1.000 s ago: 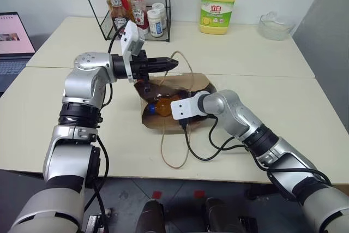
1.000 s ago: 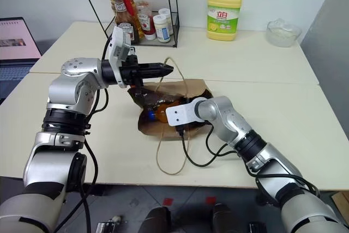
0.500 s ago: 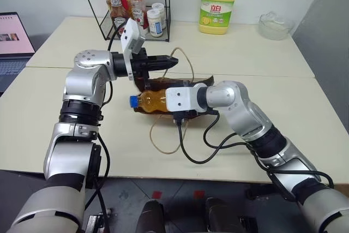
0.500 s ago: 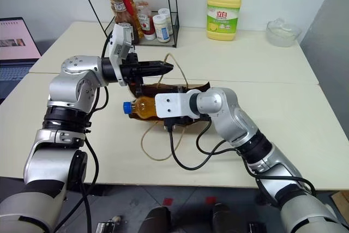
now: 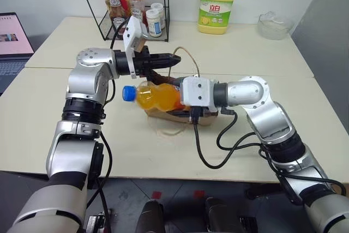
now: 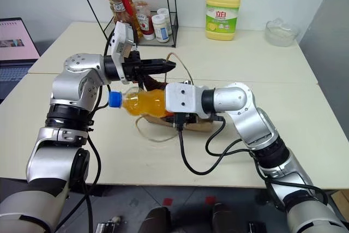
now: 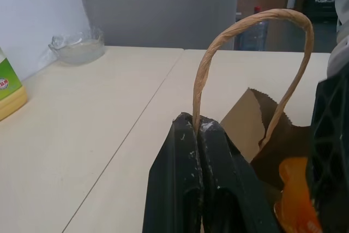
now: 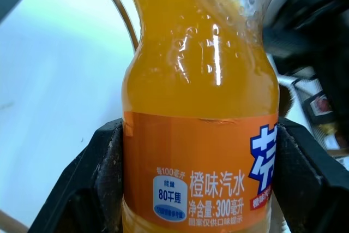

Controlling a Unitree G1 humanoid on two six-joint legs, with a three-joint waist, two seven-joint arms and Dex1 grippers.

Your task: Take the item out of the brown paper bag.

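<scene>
Left eye view: right gripper (image 5: 175,97) clamps the orange drink bottle (image 5: 154,96) around its labelled lower half, bottle lying roughly level in the air, blue cap (image 5: 128,93) pointing toward the robot's left. Bottle is fully out of the brown paper bag (image 5: 182,114) and sits above its mouth, cap end clear past the bag's left edge.

Right wrist view: both black fingers (image 8: 82,184) press against either side of the orange label (image 8: 202,173), so the grip spans the full bottle width.

Left gripper (image 5: 173,59) is pinched shut on one tan cord handle (image 7: 218,53); left wrist view shows the cord loop rising straight out from between the closed fingertips (image 7: 188,151). Gripper points level toward the robot's right, just above and behind the bottle.

Bag lies on the near table (image 5: 65,135), mostly hidden behind the bottle and the right wrist. Second cord handle (image 5: 163,130) trails loose on the tabletop in front of the bag.

Back of the far table: yellow detergent jug (image 5: 217,5), glass bowl (image 5: 274,26) to its right, wire rack (image 5: 128,4) with sauce bottles to its left. Laptop (image 5: 11,39) at the far left edge.
</scene>
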